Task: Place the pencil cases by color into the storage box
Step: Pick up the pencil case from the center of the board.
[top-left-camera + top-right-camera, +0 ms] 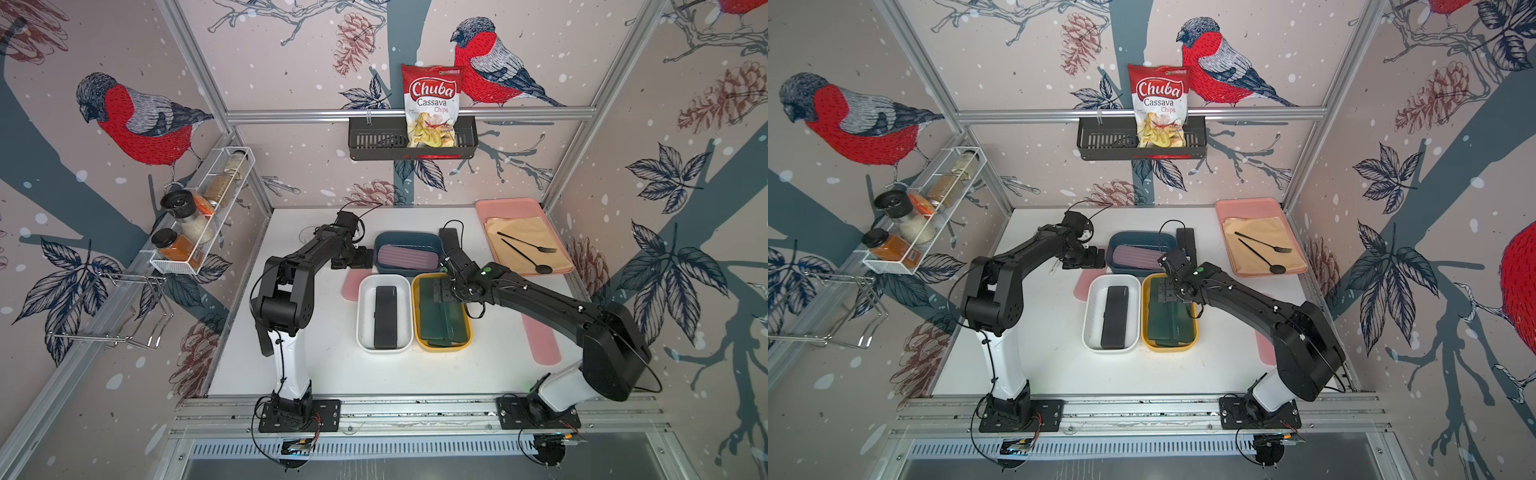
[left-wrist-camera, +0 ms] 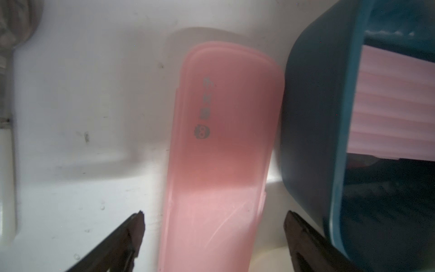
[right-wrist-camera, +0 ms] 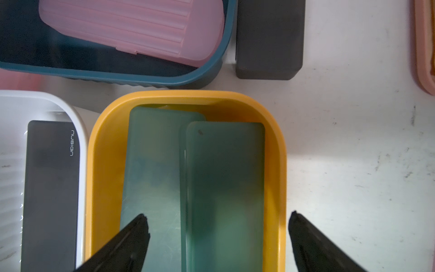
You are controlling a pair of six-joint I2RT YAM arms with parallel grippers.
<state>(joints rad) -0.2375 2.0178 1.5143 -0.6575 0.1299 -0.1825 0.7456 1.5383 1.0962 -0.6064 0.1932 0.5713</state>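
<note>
Left claw (image 2: pixel 214 215), jaws apart, straddles a loose pink case (image 2: pixel 223 141) flat on the desk (image 2: pixel 82 94) at the blue tub's (image 2: pixel 313 117) eight o'clock. It looks lined up to lift that case in beside the ribbed pink case (image 2: pixel 395 106); contact unclear, view soft. Right claw (image 3: pixel 217 215), likewise apart and empty, hangs over the yellow tub (image 3: pixel 188 95) holding the green cases (image 3: pixel 223 164). One black case (image 1: pixel 385 316) lies in the white tub (image 1: pixel 366 316); a loose black case (image 3: pixel 268 40) waits at the blue tub's three o'clock.
</note>
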